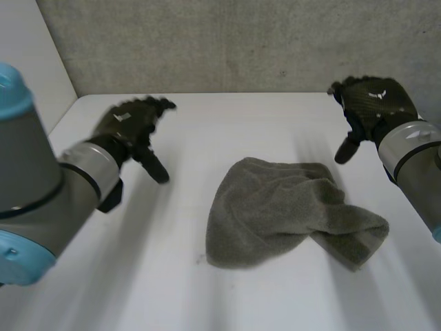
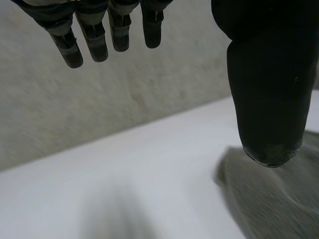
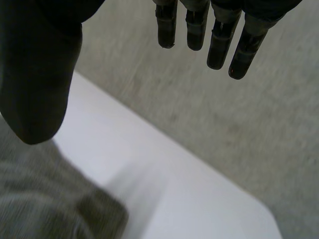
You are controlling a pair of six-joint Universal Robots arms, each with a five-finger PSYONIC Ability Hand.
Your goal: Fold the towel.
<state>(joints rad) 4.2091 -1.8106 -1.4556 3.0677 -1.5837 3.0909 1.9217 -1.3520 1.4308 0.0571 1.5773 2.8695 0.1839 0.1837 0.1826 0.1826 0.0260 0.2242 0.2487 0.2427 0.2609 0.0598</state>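
- The left arm comes in over the table's near left corner and reaches toward the far left corner.
- The left hand hangs above the table near the far left corner. It is released and stretched out straight, grasping nothing, and well apart from the towel.
- The towel lies crumpled on the table, right of the middle and about halfway between the near and far edges.
- Its long axis runs across the table, from left to right. The broad rounded bulk lies toward the left, and a narrower folded flap points at the right edge, slightly toward the near side.
- The towel's far edge runs roughly parallel to the table's far edge. Its near left part ends in a blunt curve.
- The right hand hovers by the far right corner, beyond the towel's right end and not touching it. It too is released and straight, grasping nothing.
- Bare table lies left of the towel, along the near edge, and between the towel and the far edge below the wall.
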